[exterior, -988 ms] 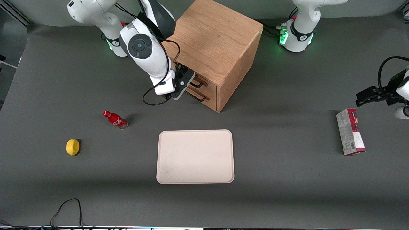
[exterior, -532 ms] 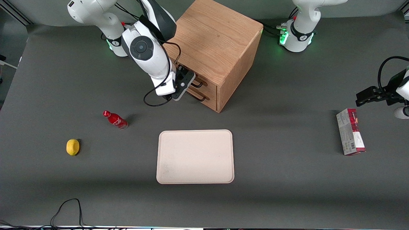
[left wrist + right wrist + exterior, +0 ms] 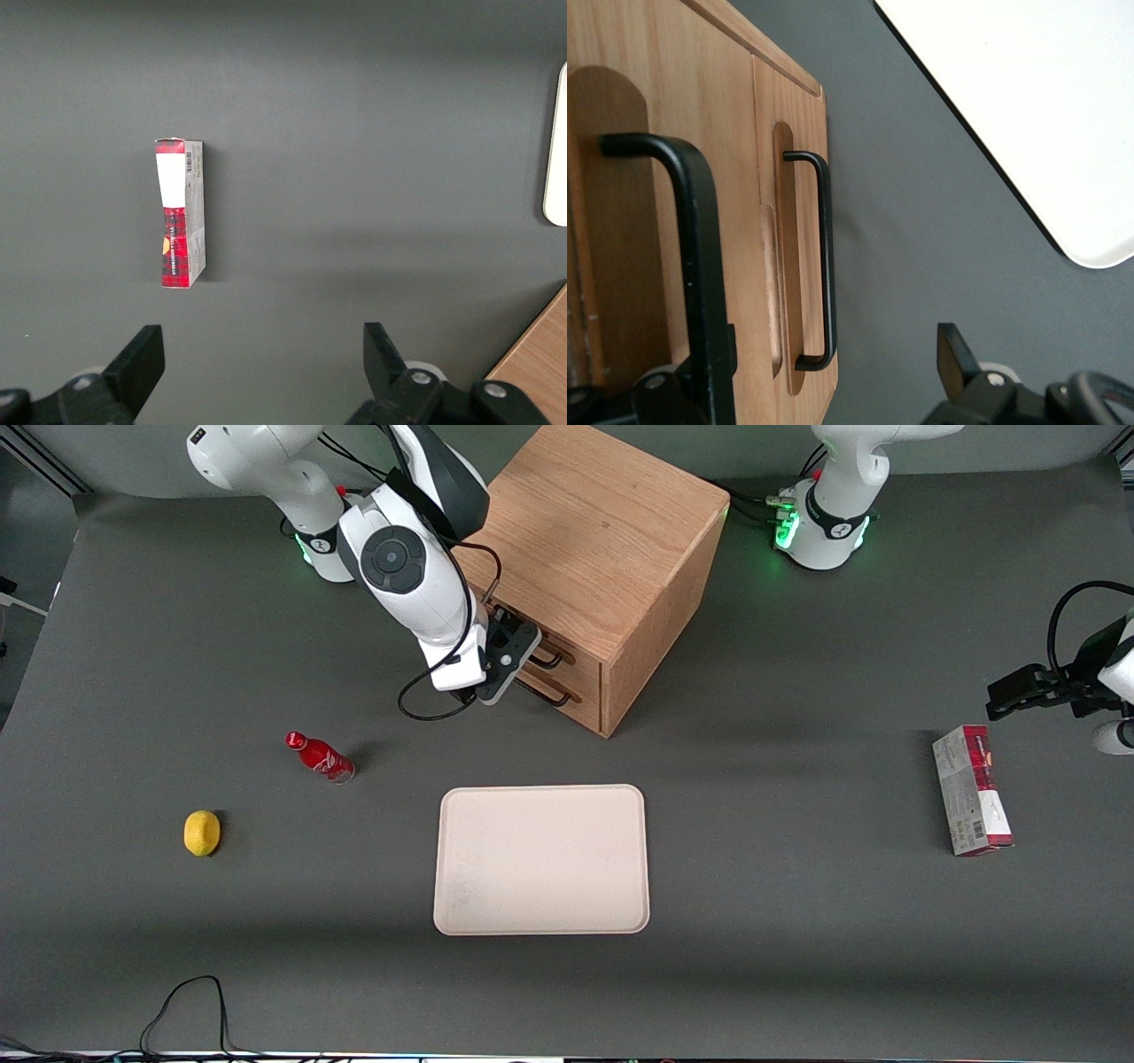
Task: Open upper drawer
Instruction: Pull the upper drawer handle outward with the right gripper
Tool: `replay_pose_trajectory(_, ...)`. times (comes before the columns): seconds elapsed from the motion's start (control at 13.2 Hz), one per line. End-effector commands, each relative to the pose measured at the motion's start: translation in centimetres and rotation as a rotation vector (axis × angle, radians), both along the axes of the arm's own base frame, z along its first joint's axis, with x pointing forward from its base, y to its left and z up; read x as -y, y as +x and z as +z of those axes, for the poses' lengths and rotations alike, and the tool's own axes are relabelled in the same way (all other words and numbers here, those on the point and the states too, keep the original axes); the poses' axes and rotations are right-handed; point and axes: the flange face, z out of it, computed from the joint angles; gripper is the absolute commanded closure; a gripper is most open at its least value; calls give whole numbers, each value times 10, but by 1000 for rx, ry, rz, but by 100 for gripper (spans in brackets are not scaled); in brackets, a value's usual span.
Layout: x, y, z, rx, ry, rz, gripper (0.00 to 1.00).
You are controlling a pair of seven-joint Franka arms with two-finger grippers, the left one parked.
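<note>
The light oak cabinet [image 3: 594,540] stands at the back of the table, its two drawer fronts turned toward the working arm's end. The upper drawer [image 3: 620,221] sits flush with the cabinet, and its black wire handle [image 3: 700,248] looms close in the right wrist view. My gripper [image 3: 837,341] is open right in front of that drawer. The handle's bar lies along one finger, and the other fingertip [image 3: 952,350] hangs over the grey table. In the front view the gripper [image 3: 518,657] covers most of the upper handle [image 3: 554,658]. The lower drawer's handle [image 3: 822,257] is untouched.
A cream tray [image 3: 540,859] lies nearer the front camera than the cabinet. A red bottle [image 3: 319,755] and a lemon [image 3: 202,833] lie toward the working arm's end. A red and white box [image 3: 970,790] lies toward the parked arm's end.
Over the last second my gripper sank a little in front of the cabinet's drawer fronts. In the last half second it has hardly shifted. The drawer has not moved.
</note>
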Motion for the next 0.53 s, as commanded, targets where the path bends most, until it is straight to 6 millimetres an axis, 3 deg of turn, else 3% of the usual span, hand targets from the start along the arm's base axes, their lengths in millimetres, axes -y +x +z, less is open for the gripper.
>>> replay_pose_trajectory(0.0, 11, 16, 14, 27, 32, -9, 0)
replay_pose_trajectory(0.46, 27, 46, 14, 1, 12, 0, 0)
